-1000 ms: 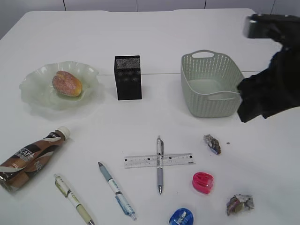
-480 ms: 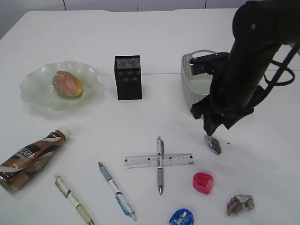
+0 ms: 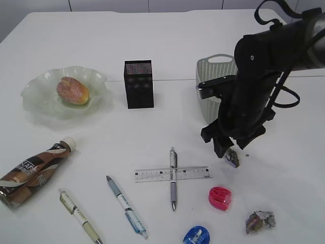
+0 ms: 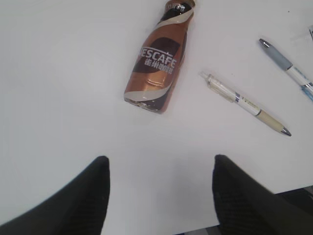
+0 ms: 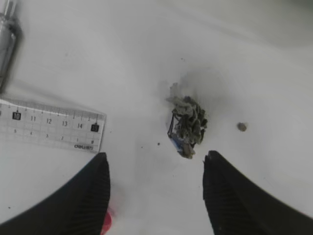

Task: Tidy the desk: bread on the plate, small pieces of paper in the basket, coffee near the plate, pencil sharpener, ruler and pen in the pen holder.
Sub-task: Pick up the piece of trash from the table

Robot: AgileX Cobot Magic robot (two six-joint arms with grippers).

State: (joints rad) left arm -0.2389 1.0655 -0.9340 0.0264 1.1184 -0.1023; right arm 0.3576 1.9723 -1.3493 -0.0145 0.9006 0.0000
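Hovering right gripper (image 5: 154, 196): jaws apart, straddling the paper scrap (image 5: 186, 126) at frame centre, ready to pinch.
Left gripper (image 4: 159, 196): apart, idle over desk (image 4: 58, 73).

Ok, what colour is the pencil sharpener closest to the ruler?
Pink; the pencil sharpener shows best in the exterior view.

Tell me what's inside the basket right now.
The basket shows only its rear rim, handle and left wall; the right arm covers most of the interior, so I cannot tell whether any paper is in it.
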